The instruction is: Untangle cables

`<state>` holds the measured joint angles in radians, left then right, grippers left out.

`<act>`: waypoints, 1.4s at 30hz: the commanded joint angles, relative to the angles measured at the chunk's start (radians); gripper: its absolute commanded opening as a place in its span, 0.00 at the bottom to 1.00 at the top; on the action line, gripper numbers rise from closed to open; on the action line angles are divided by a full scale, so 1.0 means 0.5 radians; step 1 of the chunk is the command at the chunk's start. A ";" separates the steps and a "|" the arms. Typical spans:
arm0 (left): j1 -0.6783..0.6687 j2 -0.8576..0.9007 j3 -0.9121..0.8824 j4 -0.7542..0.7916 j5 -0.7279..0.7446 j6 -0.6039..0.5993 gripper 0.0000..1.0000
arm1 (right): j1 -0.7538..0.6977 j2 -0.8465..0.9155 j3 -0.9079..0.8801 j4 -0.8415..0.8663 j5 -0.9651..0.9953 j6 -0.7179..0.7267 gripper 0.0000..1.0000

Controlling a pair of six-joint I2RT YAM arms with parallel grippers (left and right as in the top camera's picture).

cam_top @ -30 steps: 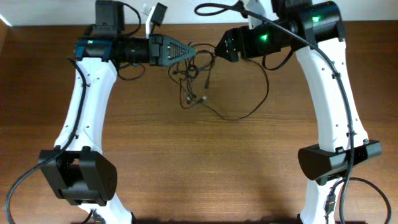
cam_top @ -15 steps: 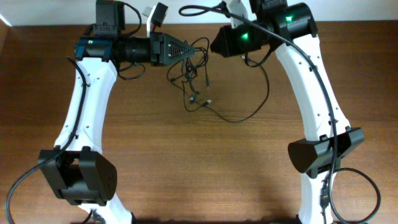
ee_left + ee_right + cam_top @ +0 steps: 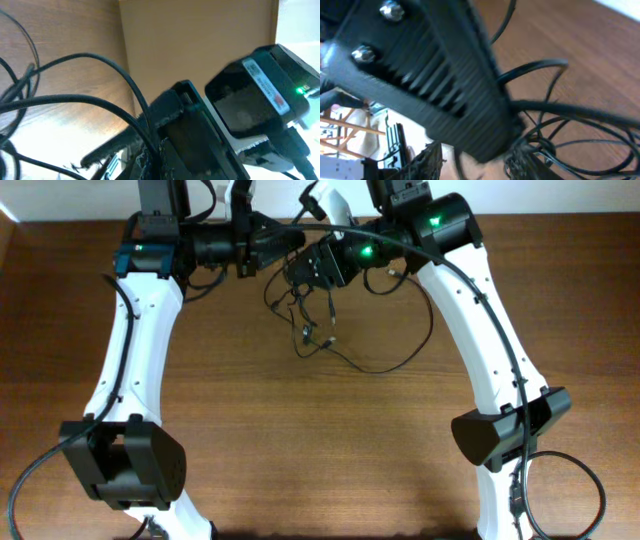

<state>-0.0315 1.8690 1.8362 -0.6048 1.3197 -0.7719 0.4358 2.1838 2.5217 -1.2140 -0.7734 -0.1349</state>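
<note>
The cables [image 3: 308,308] are thin black cords bunched in a tangle at the back middle of the table, with one long loop [image 3: 425,330] trailing right. My left gripper [image 3: 290,240] points right and is shut on strands at the top of the tangle; in the left wrist view its jaws [image 3: 150,162] pinch cables [image 3: 75,102]. My right gripper [image 3: 298,272] points left, close under the left one. In the right wrist view its fingers [image 3: 475,161] are spread open beside the knot [image 3: 570,117], with the left gripper's ribbed finger [image 3: 445,75] just in front.
The brown wooden table [image 3: 320,450] ends at a pale wall along its back edge [image 3: 560,210]. Both arm bases stand at the front, left [image 3: 125,460] and right [image 3: 500,435]. Thicker black arm cables [image 3: 210,280] hang by the left arm.
My right arm has swung left until its gripper is up against the left gripper and the tangle. The left gripper has drawn slightly back and up with the cables.
</note>
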 commanded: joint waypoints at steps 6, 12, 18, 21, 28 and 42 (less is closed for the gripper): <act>0.004 -0.033 0.020 0.019 0.068 0.410 0.43 | -0.033 0.043 0.006 0.024 0.267 0.316 0.04; 0.002 -0.033 0.020 -0.399 -0.750 0.921 0.23 | -0.198 -0.033 0.006 -0.238 0.756 0.775 0.04; -0.147 -0.033 0.020 -0.594 -0.950 1.374 0.65 | -0.257 -0.140 0.068 -0.311 0.726 0.774 0.04; -0.356 -0.032 0.020 -0.400 -0.923 1.388 0.73 | -0.257 -0.140 0.068 -0.330 0.726 0.774 0.04; -0.591 0.079 0.020 -0.316 -1.321 1.381 0.29 | -0.257 -0.140 0.068 -0.375 0.726 0.760 0.04; -0.132 0.126 0.020 -0.741 -2.850 1.149 0.00 | -1.438 -0.665 0.071 -0.858 0.586 0.594 0.04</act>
<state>-0.1402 1.9228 1.8435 -0.9657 -0.0612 -0.1909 -0.2173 1.8465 2.5481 -1.6203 -0.5137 0.1749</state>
